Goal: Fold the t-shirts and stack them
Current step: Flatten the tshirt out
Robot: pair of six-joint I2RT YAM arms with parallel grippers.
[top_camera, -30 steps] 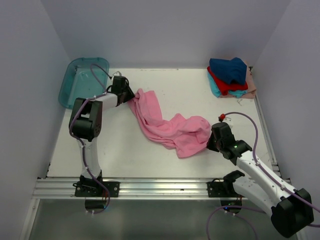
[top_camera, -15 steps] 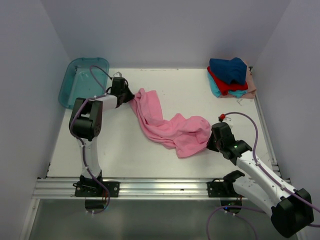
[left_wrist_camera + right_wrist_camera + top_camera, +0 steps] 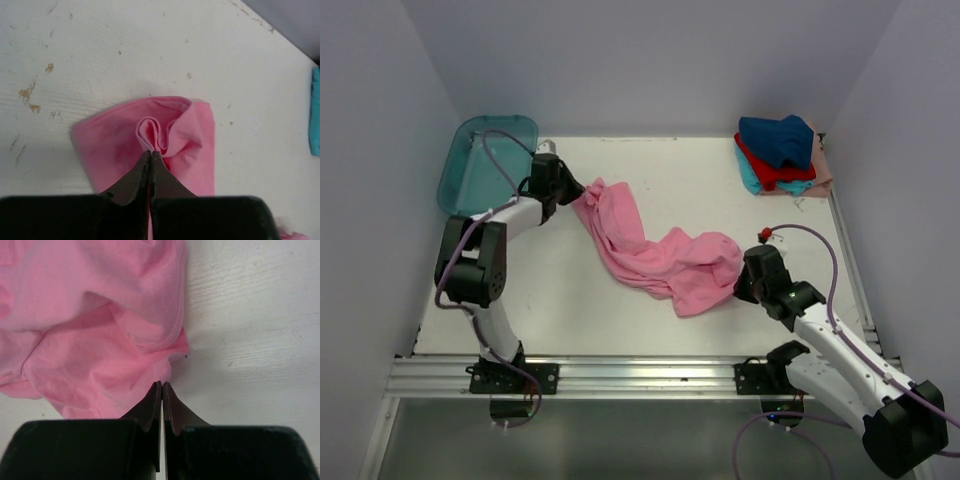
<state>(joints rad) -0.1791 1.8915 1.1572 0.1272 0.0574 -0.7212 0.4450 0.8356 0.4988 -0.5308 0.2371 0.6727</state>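
A pink t-shirt [image 3: 660, 260] lies crumpled in a long band across the table's middle. My left gripper [image 3: 572, 192] is at its far left end, jaws shut on a pinched fold of the pink cloth [image 3: 190, 130]. My right gripper [image 3: 740, 285] is at the near right end, shut on the hem of the pink shirt [image 3: 100, 315]. At the back right sits a stack of t-shirts: navy [image 3: 778, 135] on top, red [image 3: 775, 172] under it, teal [image 3: 750, 178] and pale peach [image 3: 823, 165] below.
A translucent teal tub [image 3: 485, 160] stands at the back left corner, just behind the left arm. White walls close in the table on three sides. A sliver of the teal shirt [image 3: 315, 115] shows at the left wrist view's right edge.
The left gripper has closed on the shirt's left end. The left arm has swung to the left, drawing that end slightly toward the tub. The right arm has stayed still.
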